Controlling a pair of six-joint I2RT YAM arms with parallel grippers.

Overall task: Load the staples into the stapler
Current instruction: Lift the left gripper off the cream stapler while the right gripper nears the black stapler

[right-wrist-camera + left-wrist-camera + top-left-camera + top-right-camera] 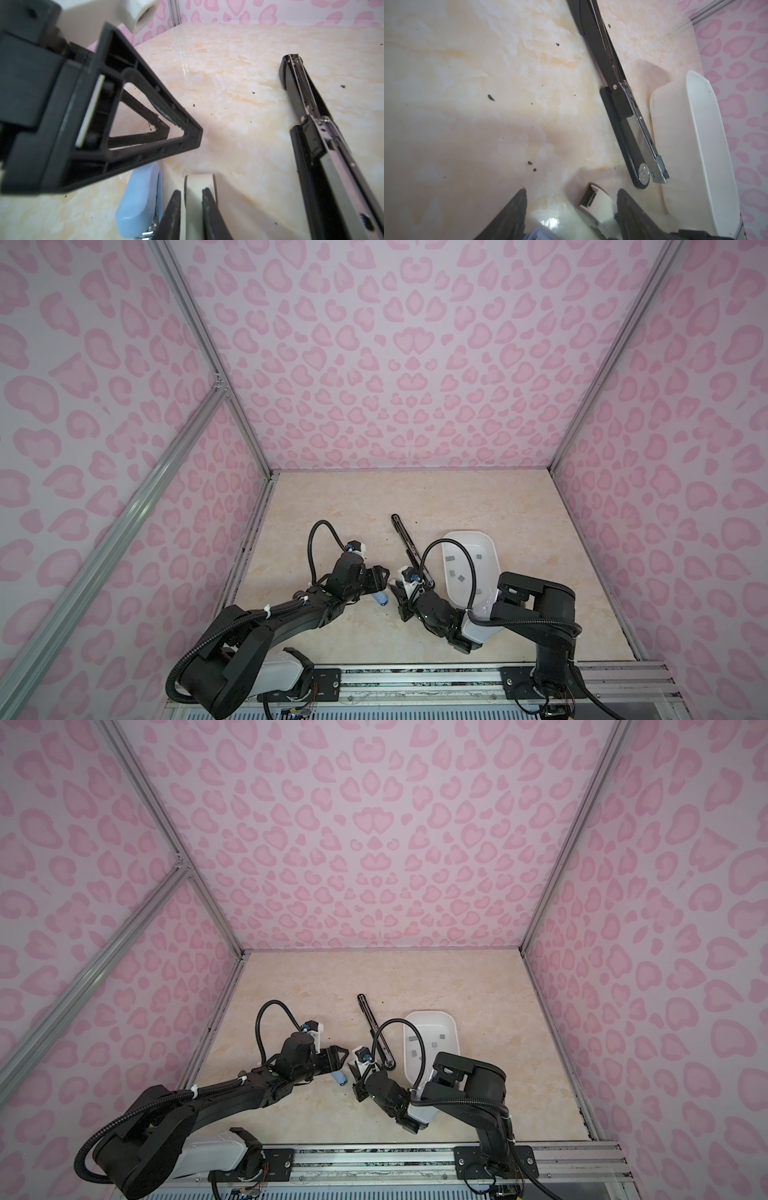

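A long black stapler [409,545] [618,99] [320,145] lies opened flat, its metal channel exposed. Several grey staples [452,572] [414,1052] lie in the white tray [494,564] beside it. My right gripper [191,190] [394,589] is shut on a small cream stapler [199,182] [591,197], one finger on each side. A small blue stapler [139,199] [382,599] lies right next to it. My left gripper [572,189] [384,578] [145,124] stands open just above both small staplers, holding nothing.
The tray's long wall [695,135] runs close along the black stapler's channel end. Dark crumbs [491,97] dot the marble tabletop. Pink patterned walls [395,364] enclose the table on three sides, and a metal rail [415,680] runs along the front.
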